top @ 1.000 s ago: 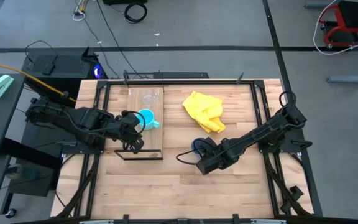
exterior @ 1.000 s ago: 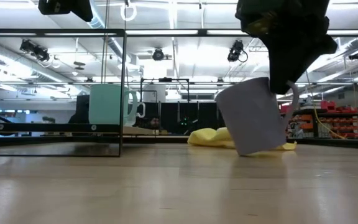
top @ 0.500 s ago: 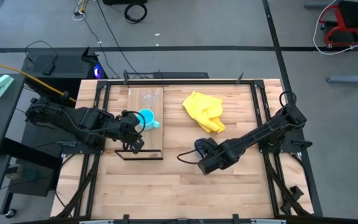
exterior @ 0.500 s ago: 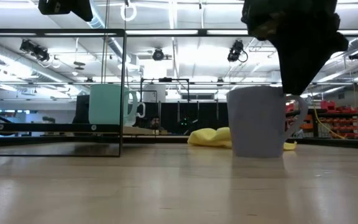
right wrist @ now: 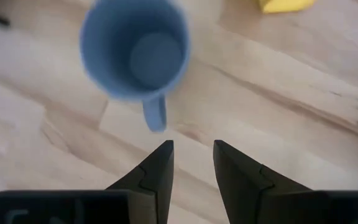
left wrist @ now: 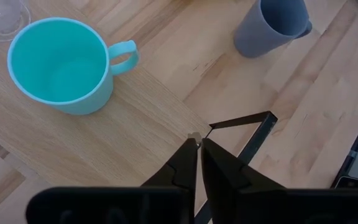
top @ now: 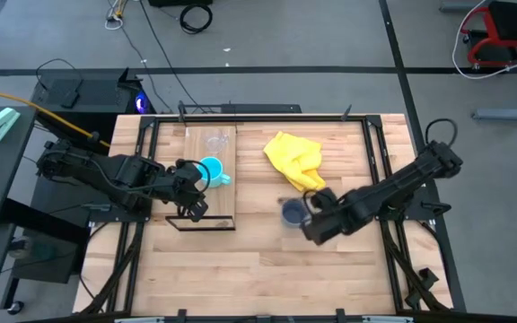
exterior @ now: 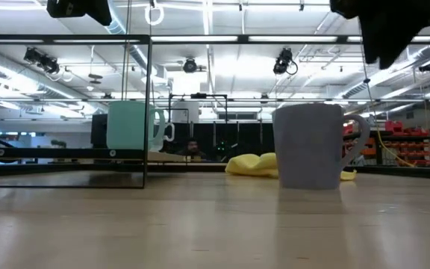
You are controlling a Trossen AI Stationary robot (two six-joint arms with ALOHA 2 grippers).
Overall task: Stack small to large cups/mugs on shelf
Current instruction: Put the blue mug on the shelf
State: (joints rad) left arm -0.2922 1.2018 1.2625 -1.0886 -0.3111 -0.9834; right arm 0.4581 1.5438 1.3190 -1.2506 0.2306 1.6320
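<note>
High view is showing the blue-grey mug (top: 292, 212) sitting upright on the bare table (top: 267, 269), just beside the yellow cloth (top: 296, 160) and well apart from the shelf (top: 215, 184), while the right gripper (top: 313, 226) is hovering just beside it with fingers parted and nothing between them, so the mug is free. Over on the shelf the cyan mug (top: 210, 170) is standing mouth-up with the little clear glass cup (top: 214, 141) near it on the same board, and the left gripper (top: 193, 199) is waiting above the shelf's black-framed end, fingers pinched together on nothing. In the right wrist view the blue-grey mug (right wrist: 135, 56) is showing its open mouth, so its long axis is running vertical, and the handle (right wrist: 155, 114) is pointing back toward the gripper's own fingers (right wrist: 160, 168). To my eye the step in hand is a re-grasp: I'd be coming down square over the rim or onto that handle, centring before closing, keeping the mug level on the lift and carrying it clear of the cloth toward the shelf, since a glancing touch could be tipping it
</note>
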